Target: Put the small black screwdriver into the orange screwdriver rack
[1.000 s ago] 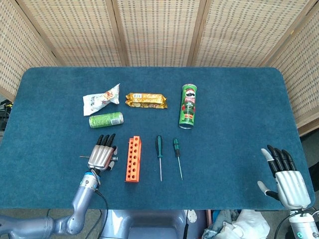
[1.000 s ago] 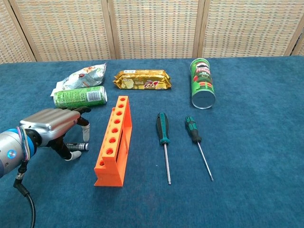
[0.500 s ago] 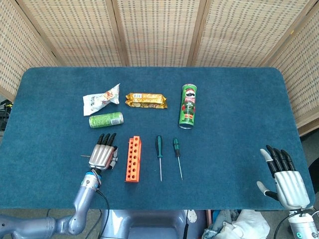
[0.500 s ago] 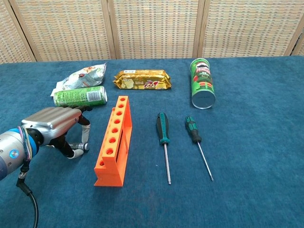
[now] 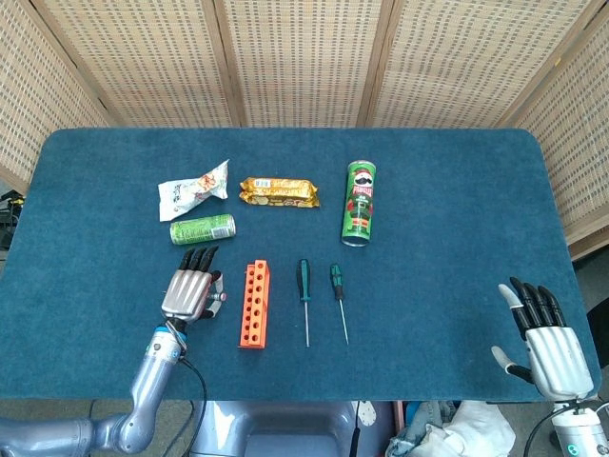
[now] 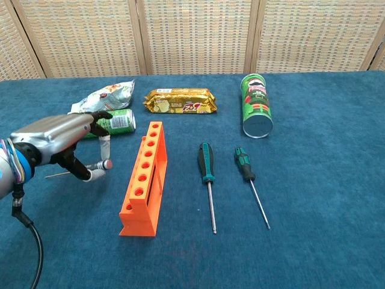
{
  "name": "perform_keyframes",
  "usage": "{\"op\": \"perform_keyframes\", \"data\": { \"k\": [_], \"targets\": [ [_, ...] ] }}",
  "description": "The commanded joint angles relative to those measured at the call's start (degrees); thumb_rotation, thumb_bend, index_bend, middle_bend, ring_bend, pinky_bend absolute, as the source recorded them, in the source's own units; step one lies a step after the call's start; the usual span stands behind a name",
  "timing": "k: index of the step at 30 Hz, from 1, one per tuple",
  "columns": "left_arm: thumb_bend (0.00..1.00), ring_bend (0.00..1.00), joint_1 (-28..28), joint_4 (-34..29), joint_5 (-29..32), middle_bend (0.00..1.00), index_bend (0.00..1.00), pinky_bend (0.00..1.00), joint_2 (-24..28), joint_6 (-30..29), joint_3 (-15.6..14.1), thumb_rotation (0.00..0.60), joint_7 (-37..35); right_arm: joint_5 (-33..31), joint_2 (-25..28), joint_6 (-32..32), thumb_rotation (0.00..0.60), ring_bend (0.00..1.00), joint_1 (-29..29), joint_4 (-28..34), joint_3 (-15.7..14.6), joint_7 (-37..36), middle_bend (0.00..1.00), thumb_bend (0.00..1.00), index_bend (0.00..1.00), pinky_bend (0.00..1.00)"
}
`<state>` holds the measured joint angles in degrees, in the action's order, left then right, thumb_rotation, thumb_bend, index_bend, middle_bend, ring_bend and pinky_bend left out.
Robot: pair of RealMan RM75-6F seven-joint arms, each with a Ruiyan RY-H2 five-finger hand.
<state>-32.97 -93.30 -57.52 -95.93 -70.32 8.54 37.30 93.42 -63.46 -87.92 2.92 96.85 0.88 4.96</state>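
My left hand [image 6: 60, 141] hovers just left of the orange screwdriver rack [image 6: 144, 180] and pinches the small black screwdriver [image 6: 57, 174] level above the cloth. Its thin shaft pokes out to the left, and its handle end points towards the rack. In the head view the left hand [image 5: 192, 290] is beside the rack [image 5: 254, 305], which lies with its row of holes facing up. My right hand [image 5: 552, 347] hovers open above the table's near right edge, holding nothing.
Two green-handled screwdrivers [image 6: 206, 162] [image 6: 243, 164] lie right of the rack. Behind are a green can [image 6: 111, 122], a white snack bag [image 6: 102, 96], a gold biscuit pack [image 6: 180, 101] and a green crisps tube [image 6: 256, 105]. All rest on the blue table [image 6: 325, 180].
My left hand has closed on the small screwdriver and risen off the cloth with it, moving slightly away from me. The right hand has stayed put.
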Motion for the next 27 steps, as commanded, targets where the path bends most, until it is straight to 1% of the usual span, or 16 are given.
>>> {"op": "perform_keyframes", "data": {
  "k": [1,5,8,10,14,18,22,27],
  "targets": [
    [0.36,0.0,1.53,-5.58,-3.19,0.05,0.65,0.0,3.8,-2.54,1.32,0.6,-4.21,0.03,-0.06,0.04,0.6,0.0,0.01,0.04,-0.03,0.17,0.0,0.22,0.0,0.0],
    [0.37,0.0,3.67,-12.81,-5.39,0.07,0.66,0.0,8.06,-4.01,4.07,0.6,-13.61,0.17,-0.1,-0.1,0.6,0.0,-0.07,0.21,-0.08,0.53,0.0,0.22,0.0,0.0],
    [0.37,0.0,4.49,-14.92,-6.51,0.07,0.67,0.0,9.86,-4.31,5.28,0.6,-18.13,0.16,-0.13,-0.1,0.6,0.0,-0.1,0.2,-0.1,0.64,0.0,0.22,0.0,0.0],
    [0.37,0.0,5.27,-17.32,-7.19,0.08,0.67,0.0,11.48,-4.76,6.96,0.6,-22.77,0.07,-0.2,0.09,0.6,0.0,-0.04,0.17,-0.1,0.78,0.0,0.22,0.0,0.0],
    [0.38,0.0,5.8,-20.05,-7.09,0.09,0.67,0.0,13.83,-4.27,8.44,0.6,-26.83,-0.03,-0.33,0.38,0.6,0.0,0.08,0.19,-0.11,1.07,0.0,0.22,0.0,0.0],
    [0.39,0.0,6.12,-21.67,-7.79,0.09,0.67,0.0,14.29,-4.3,9.49,0.6,-31.07,0.03,-0.46,0.52,0.6,0.0,0.15,0.22,-0.15,1.38,0.0,0.22,0.0,0.0],
    [0.39,0.0,6.13,-23.89,-6.61,0.1,0.68,0.0,15.03,-1.95,10.14,0.6,-36.32,0.04,-0.51,0.56,0.6,0.0,0.15,0.25,-0.18,1.52,0.0,0.22,0.0,0.0],
    [0.4,0.0,5.29,-23.73,-7.31,0.1,0.68,0.0,14.74,-0.06,10.67,0.6,-40.04,0.06,-0.55,0.6,0.6,0.0,0.17,0.21,-0.21,1.51,0.0,0.22,0.0,0.0]
  ]
}}
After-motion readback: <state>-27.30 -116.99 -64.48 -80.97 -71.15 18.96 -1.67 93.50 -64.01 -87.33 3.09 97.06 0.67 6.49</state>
